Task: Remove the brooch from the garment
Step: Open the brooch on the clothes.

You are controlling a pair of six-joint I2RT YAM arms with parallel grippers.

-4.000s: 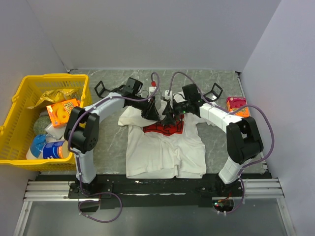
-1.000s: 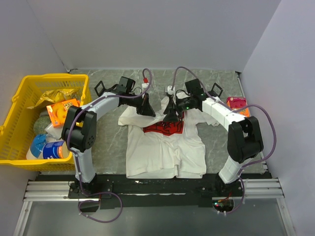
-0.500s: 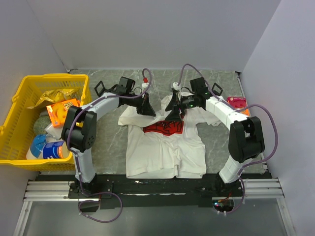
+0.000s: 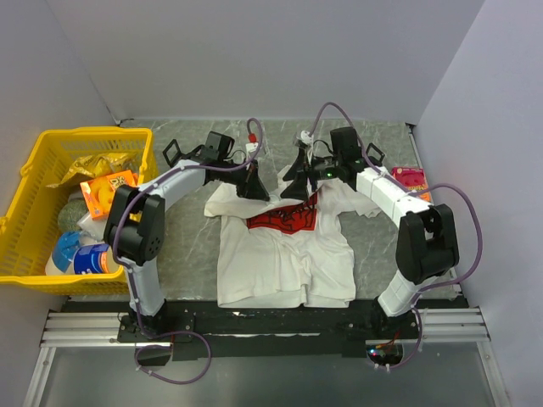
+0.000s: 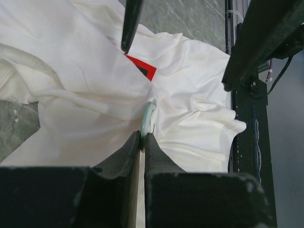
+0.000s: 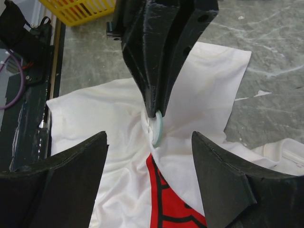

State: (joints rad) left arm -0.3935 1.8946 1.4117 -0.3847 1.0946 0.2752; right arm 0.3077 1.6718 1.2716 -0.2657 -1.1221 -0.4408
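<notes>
My left fingers (image 5: 128, 156) pinch the brooch (image 5: 148, 118), a ring set edge-on in the garment's (image 5: 71, 71) bunched fold, long axis along them; right fingers (image 6: 66, 161) spread.

Top view looks down from behind; wrist views, close, face each other over the garment (image 5: 71, 71)

Far left of the top view: a yellow plastic basket (image 4: 93, 131) with lattice walls, at the left edge of the grey marbled table top (image 4: 191, 254). Holds an orange snack box (image 4: 106, 191), a crumpled yellow bag (image 4: 93, 165) just above it, and a blue-and-white container (image 4: 89, 259) toward the lower corner. Far right, mid-frame: a small pink-and-orange box (image 4: 410, 180). Along the bottom: an aluminium rail (image 4: 85, 326)
</notes>
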